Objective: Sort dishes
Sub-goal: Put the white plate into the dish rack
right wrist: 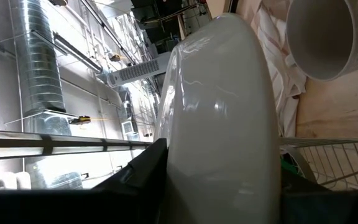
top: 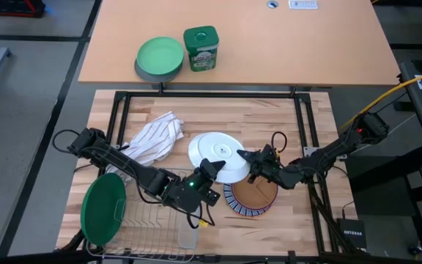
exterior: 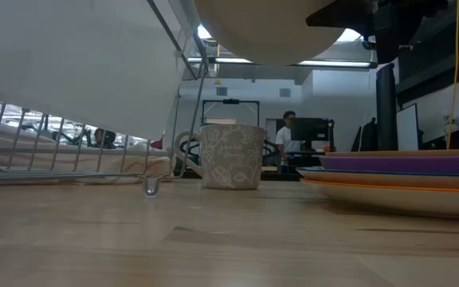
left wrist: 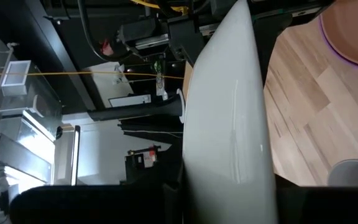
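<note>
From above, a pale butcher-block table (top: 284, 125) is filling the frame, with a second tan desk (top: 306, 44) behind it carrying a green canister (top: 201, 48) and a light green plate on a grey bowl (top: 160, 59). A striped cloth (top: 152, 139) is lying beside the white plate (top: 215, 154), which both arms are at: the left gripper (top: 212, 169) is pinching its near-left rim, the right gripper (top: 249, 160) is still open around the opposite rim. A big dark green plate (top: 102, 207) is standing in the wire dish rack (top: 149, 235), and the brown plate (top: 255, 192) is topping the stack (top: 251, 199) just beside the white one.

Down at table height, the white plate (exterior: 269, 32) is hanging in the air overhead. A grey patterned mug (exterior: 231, 156) is sitting mid-table, the rack (exterior: 62, 151) is off to one side, and the purple plate (exterior: 409, 163) is showing in the stack edge-on. A person (exterior: 287, 135) is standing far back in the room.

The left wrist camera is looking straight along the white plate (left wrist: 229, 124) edge-on, fingers closed partway on its rim.

The right wrist camera is showing the same plate (right wrist: 219, 118) between its wider-set fingers, with the mug (right wrist: 322, 37) and cloth (right wrist: 278, 37) beyond.
</note>
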